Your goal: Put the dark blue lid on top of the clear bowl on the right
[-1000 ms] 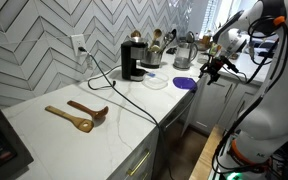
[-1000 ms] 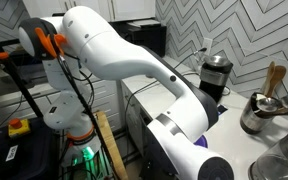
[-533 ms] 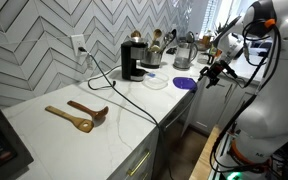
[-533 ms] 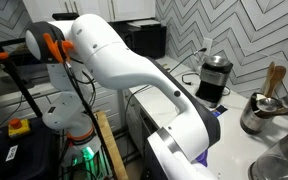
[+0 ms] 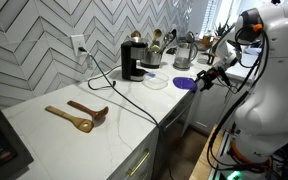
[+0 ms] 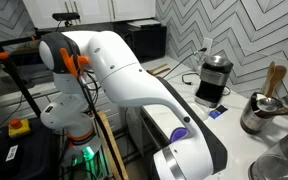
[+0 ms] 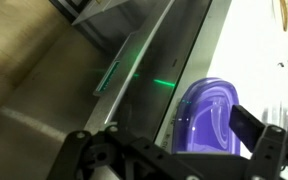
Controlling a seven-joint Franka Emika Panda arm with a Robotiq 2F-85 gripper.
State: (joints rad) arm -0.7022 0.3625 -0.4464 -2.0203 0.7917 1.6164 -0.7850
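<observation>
The white surface (image 5: 44, 128) is running below a herringbone tile wall (image 5: 39, 45), carrying a black coffee maker (image 5: 132, 60) and wooden spoons (image 5: 76, 115). The dark blue lid (image 5: 185, 83) is lying at its edge, just beside the clear bowl (image 5: 156, 82). The claw (image 5: 202, 81), spread wide, is now hanging lower and closer to the lid than a second ago.

In an exterior view the gripper (image 5: 201, 81) has sunk lower and edged closer to the lid (image 5: 185, 84). In an exterior view the arm (image 6: 134, 85) has swung downward and drawn aside, baring the base of the coffee maker (image 6: 213, 78) that it partly hid.
</observation>
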